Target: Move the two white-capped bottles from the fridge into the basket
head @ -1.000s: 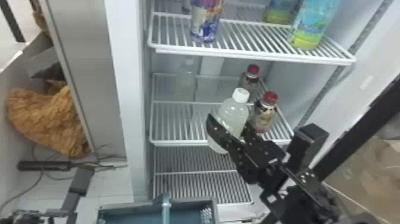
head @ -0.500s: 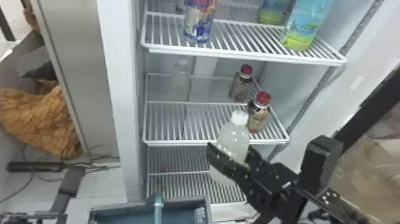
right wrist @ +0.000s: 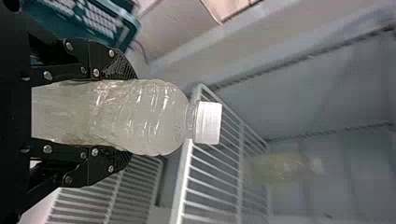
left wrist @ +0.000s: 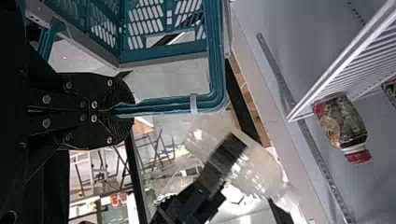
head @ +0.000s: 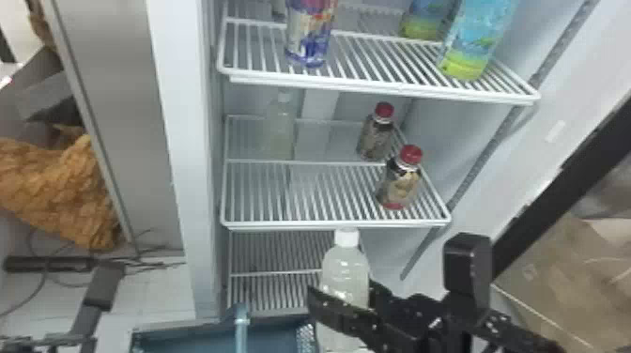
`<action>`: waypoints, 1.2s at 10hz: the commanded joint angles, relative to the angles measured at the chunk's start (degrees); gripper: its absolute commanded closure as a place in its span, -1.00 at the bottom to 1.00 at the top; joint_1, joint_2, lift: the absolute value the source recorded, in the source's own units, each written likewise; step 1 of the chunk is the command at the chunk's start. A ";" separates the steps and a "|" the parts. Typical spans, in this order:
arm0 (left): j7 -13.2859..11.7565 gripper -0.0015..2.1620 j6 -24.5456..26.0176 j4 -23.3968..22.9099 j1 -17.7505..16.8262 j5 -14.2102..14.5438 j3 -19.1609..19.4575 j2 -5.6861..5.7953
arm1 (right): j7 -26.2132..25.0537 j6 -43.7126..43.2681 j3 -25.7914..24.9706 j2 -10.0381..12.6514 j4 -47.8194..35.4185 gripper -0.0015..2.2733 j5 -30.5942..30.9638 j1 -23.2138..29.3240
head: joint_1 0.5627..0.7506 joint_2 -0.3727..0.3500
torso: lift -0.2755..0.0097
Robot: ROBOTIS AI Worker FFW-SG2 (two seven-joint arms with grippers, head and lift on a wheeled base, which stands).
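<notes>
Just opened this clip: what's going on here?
The robot's right end effector grips a white-capped bottle outside the fridge's middle shelf, near the basket but not in it. The left end effector is closed on the basket's handle. The other white-capped bottle stands at the back of that shelf.

- A finger of the right gripper point(head: 343, 293) covers part of the held bottle point(head: 345, 265) in the head view.
- Left of that claw, the basket point(head: 188, 324) is cut off by the bottom edge.
- Far above it, the blue-green bottles point(head: 479, 44) lose their tops.
- Beyond the claw, the second white-capped bottle point(right wrist: 280, 168) is blurred.
- Around it, the held bottle smears in the left wrist view.
</notes>
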 commanded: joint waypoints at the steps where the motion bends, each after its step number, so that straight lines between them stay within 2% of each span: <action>1: 0.00 0.08 0.03 0.06 0.00 -0.01 0.02 0.00 | 0.71 5.08 0.75 -0.28 0.56 -0.26 0.06 -1.89 | 0.41 -0.57 | -0.89; 4: 0.00 0.08 0.03 0.06 0.00 -0.12 0.13 -0.09 | 2.03 14.92 1.21 -0.55 1.26 -0.26 -0.74 -4.42 | 0.41 -0.54 | -0.89; 7: 0.00 0.08 0.03 0.20 0.00 -0.24 0.13 -0.18 | 6.43 18.30 4.41 -1.86 9.42 -0.26 -1.32 -10.75 | 0.41 -0.47 | -0.89; 10: 0.00 0.08 0.03 0.20 0.00 -0.24 0.13 -0.18 | 7.83 20.83 6.23 -2.39 13.50 -0.26 -2.34 -13.14 | 0.41 -0.38 | -0.89; 11: 0.00 0.08 0.03 0.20 0.00 -0.12 0.13 -0.18 | 7.83 20.83 6.46 -2.48 13.36 -0.34 -2.12 -13.14 | 0.41 -0.35 | -0.89; 12: 0.00 0.08 0.03 0.20 0.00 -0.12 0.25 -0.18 | 7.83 20.83 6.69 -2.48 13.21 -0.61 -1.89 -13.28 | 0.41 -0.35 | -0.89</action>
